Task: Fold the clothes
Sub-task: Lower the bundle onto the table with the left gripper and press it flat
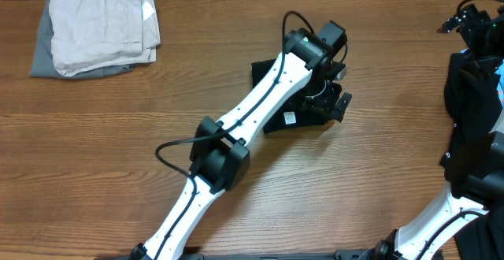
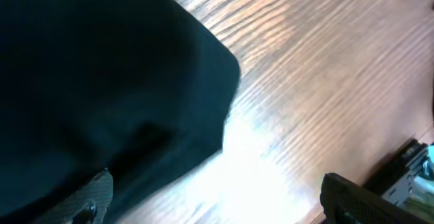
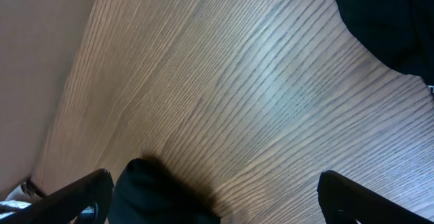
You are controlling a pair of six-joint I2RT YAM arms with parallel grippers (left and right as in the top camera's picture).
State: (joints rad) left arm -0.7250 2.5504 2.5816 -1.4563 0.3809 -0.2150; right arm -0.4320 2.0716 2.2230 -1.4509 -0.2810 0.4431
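Left gripper [image 1: 327, 101] is over the folded black garment [image 1: 264, 72] mid-table, and the arm covers most of it. Only the garment's edges and a small white tag [image 1: 289, 118] just beside the arm show. In the left wrist view the fingers [image 2: 91, 198] are spread wide with nothing pinched: one is over the black cloth, the other over bare table [image 2: 325, 68]. Contact with the cloth is blurred, can't tell. Right gripper [image 3: 215, 182] is also spread and holds nothing. A dark lump of cloth [image 3: 159, 193] lies between its fingers, close to one of them and cut off by the frame's bottom edge; more black fabric [image 3: 386, 20] lies further ahead, partly out of frame. Overhead, the right gripper is hard to separate from the black pile [image 1: 472, 94] at the table edge. The cream garment [image 1: 102, 24] is stacked on a grey garment [image 1: 43, 55] — well apart from both grippers.
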